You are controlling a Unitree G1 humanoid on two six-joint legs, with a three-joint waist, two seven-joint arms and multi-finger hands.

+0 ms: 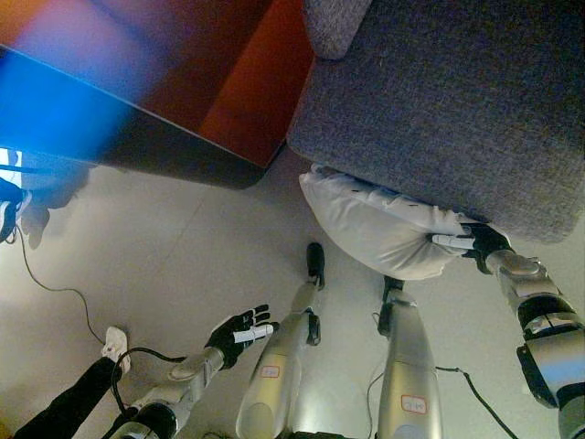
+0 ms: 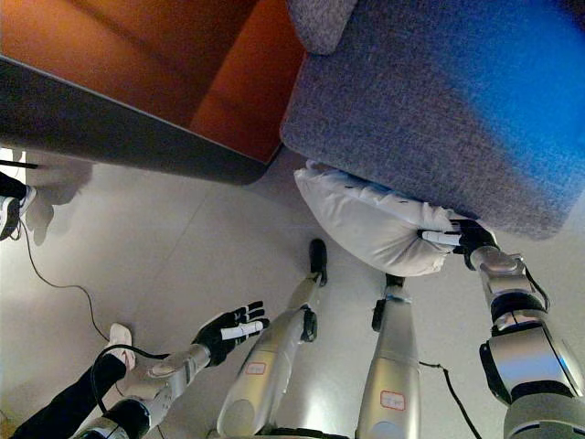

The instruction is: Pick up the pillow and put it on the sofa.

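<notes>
We see right robot hand pinching white pillow at its end, pillow pressed against sofa front edge for lifting onto seat; left robot hand spread, empty, low over floor.

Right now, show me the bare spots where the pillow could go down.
The grey sofa seat is bare across its whole visible top. The pale floor between the dark wall base and the left hand is bare too. It is crowded at the sofa's front edge, where the right hand grips the pillow.
</notes>
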